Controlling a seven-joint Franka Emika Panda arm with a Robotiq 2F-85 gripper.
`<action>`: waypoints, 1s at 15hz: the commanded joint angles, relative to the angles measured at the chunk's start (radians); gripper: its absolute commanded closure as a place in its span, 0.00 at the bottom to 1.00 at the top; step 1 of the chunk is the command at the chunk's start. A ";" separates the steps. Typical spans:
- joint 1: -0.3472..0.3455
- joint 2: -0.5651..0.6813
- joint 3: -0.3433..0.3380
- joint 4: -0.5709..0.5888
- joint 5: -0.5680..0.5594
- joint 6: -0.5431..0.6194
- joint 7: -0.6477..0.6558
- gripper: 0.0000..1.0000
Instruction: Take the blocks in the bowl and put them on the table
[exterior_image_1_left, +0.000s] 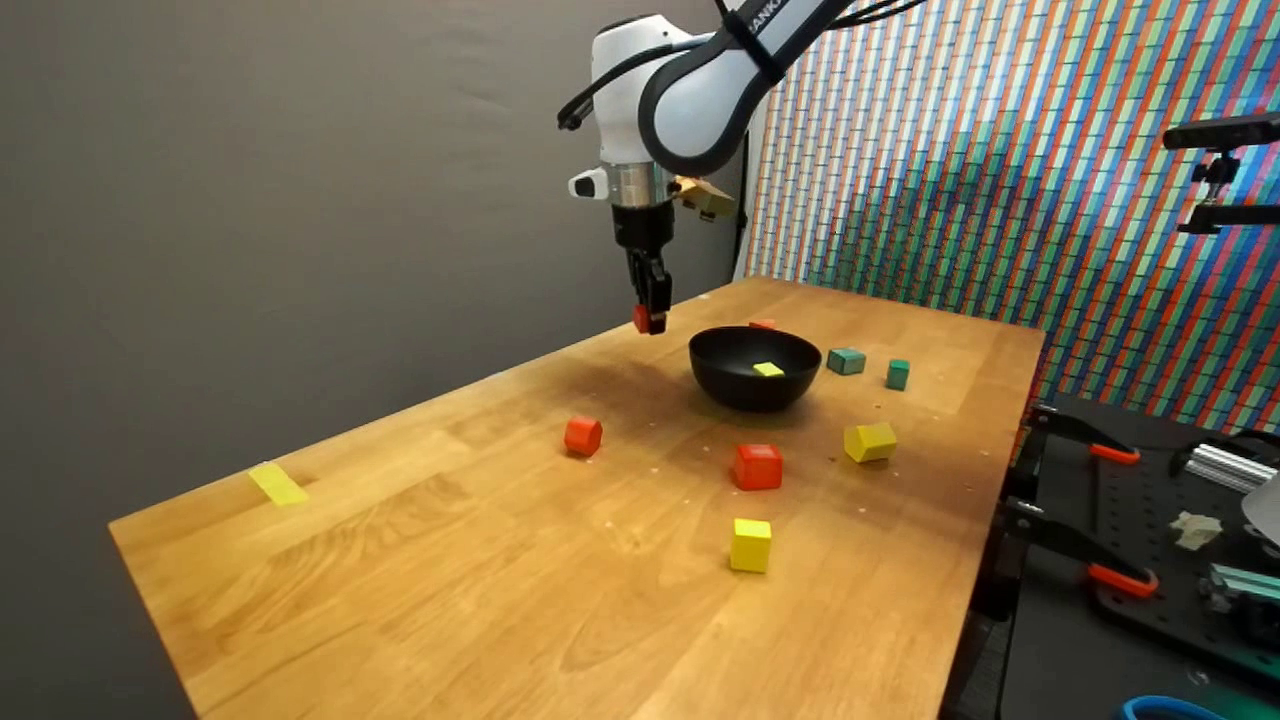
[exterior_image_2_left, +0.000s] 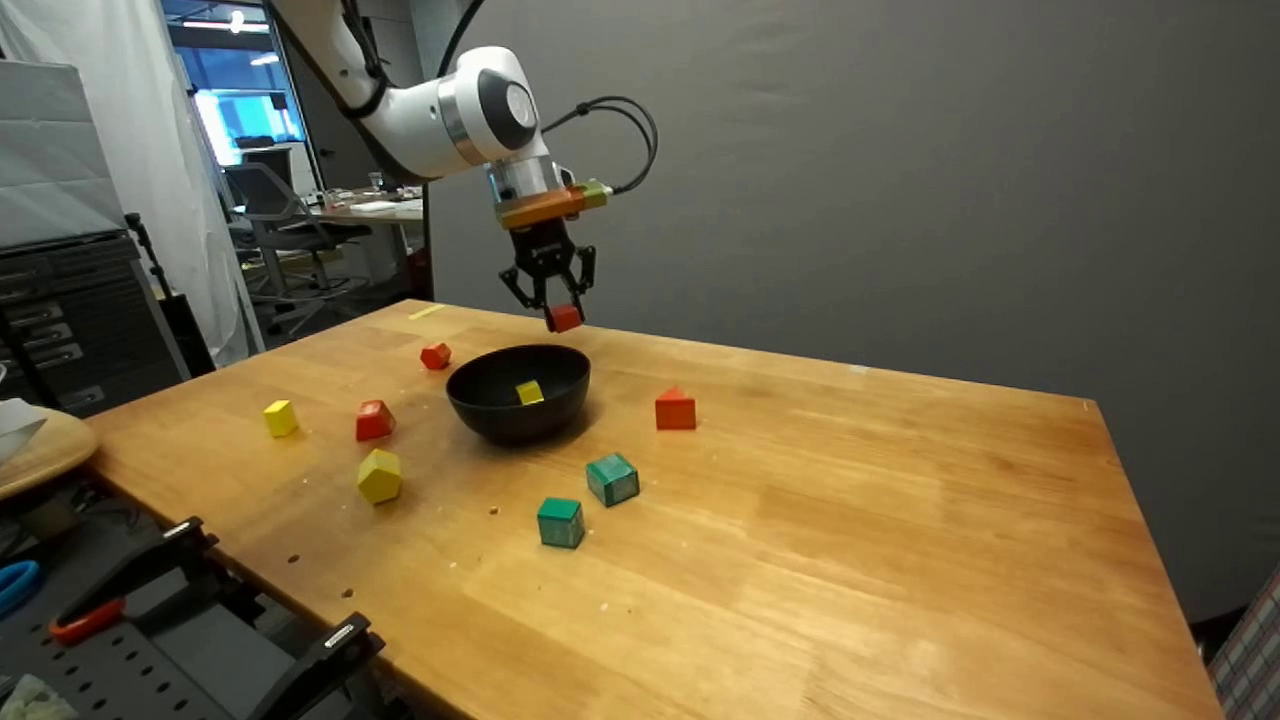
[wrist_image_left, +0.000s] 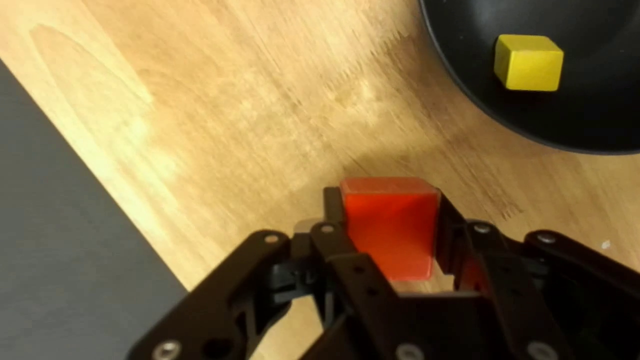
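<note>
I held a red block (wrist_image_left: 392, 235) clamped in my gripper (wrist_image_left: 389, 212) above the table (exterior_image_2_left: 850, 520), one flat face toward me; its long axis I couldn't tell.

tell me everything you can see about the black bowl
The bowl is round and plain black, with smooth curved sides, a thin rim and a faint sheen inside; whether it is plastic, ceramic or metal, I cannot tell. It stands upright on the table, mouth up, no handle showing. A single yellow block lies inside it. Apart from that block and the table, nothing appears to touch it.
</note>
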 joint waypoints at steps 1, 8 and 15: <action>-0.006 0.167 0.017 0.244 0.044 -0.124 -0.075 0.82; -0.021 0.217 0.026 0.380 0.112 -0.203 -0.107 0.10; -0.077 -0.077 0.002 0.044 0.164 -0.171 0.000 0.00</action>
